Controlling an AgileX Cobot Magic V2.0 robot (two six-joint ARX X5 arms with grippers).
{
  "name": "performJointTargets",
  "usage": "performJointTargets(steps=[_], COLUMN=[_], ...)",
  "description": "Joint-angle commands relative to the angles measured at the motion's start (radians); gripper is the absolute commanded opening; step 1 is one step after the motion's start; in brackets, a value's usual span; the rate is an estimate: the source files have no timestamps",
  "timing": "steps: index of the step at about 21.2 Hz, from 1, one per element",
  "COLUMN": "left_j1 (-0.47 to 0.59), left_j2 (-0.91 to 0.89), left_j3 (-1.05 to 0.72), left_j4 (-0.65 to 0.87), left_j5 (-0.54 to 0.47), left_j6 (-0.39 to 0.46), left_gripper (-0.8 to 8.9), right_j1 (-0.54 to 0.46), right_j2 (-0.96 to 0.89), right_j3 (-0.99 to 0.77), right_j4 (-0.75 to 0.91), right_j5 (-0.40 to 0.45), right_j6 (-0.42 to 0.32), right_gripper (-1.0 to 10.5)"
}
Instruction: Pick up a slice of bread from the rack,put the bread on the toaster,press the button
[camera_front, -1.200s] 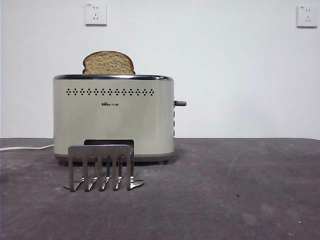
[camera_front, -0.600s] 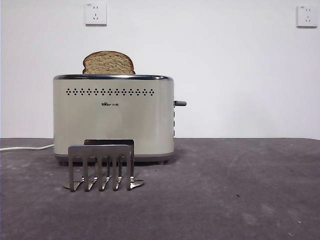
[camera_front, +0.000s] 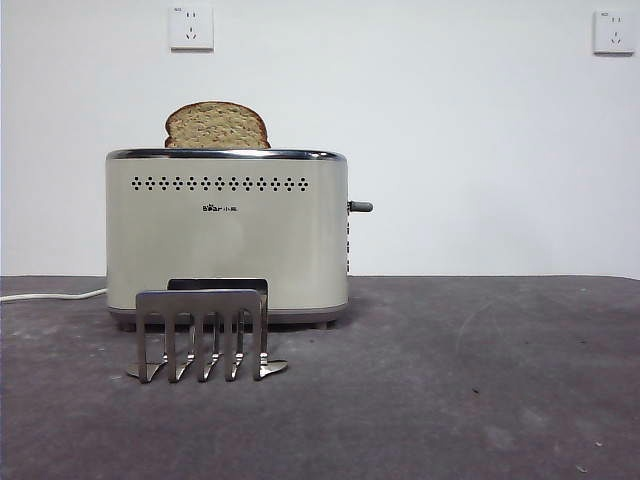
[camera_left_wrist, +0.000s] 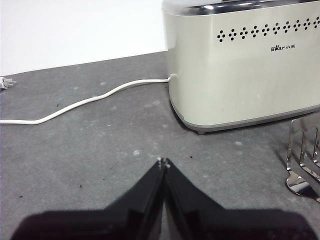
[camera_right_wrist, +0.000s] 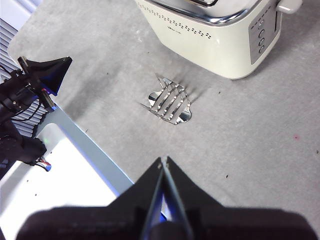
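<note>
Toaster body is finished in smooth satin cream, with a glossy chrome top rim. Rack is made of brushed metal, mirror-bright at the feet. Slice of bread is seen coarse, grainy, matt. Table is covered in rough, matt grey cloth-like surface, scuffed. Cord is smooth white plastic.

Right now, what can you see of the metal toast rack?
The small brushed-metal toast rack stands upright on the dark grey table, just in front of the cream-beige toaster and far lower than it. Comb-like upright prongs rise from flared, shiny feet. Its slots hold no bread. Neither claw is near it. It does not touch the toaster.
</note>
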Motion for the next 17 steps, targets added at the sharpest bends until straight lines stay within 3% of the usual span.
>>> performJointTargets(steps=[1, 9, 10, 17], left_j1=[0.003, 0.003, 0.003, 0.003], left_j2=[-0.002, -0.002, -0.002, -0.002], left_j3=[-0.014, -0.014, -0.014, -0.014], left_j4=[-0.001, -0.001, -0.001, 0.0], left_j5=[-0.002, -0.002, -0.002, -0.002], left_j6=[-0.011, -0.011, -0.011, -0.011], left_gripper=[-0.03, -0.03, -0.03, -0.03], right_j1=[0.0, -0.011, -0.027, -0.108], right_j2=[-0.002, -0.014, -0.042, -0.317], right_j3=[-0.008, -0.008, -0.009, -0.115], right_j4=[0.003, 0.005, 0.016, 0.387], right_j5=[-0.001, 0.011, 0.035, 0.053], right_j6=[-0.004, -0.004, -0.036, -0.005], right_gripper=[0.0, 0.0, 0.0, 0.0])
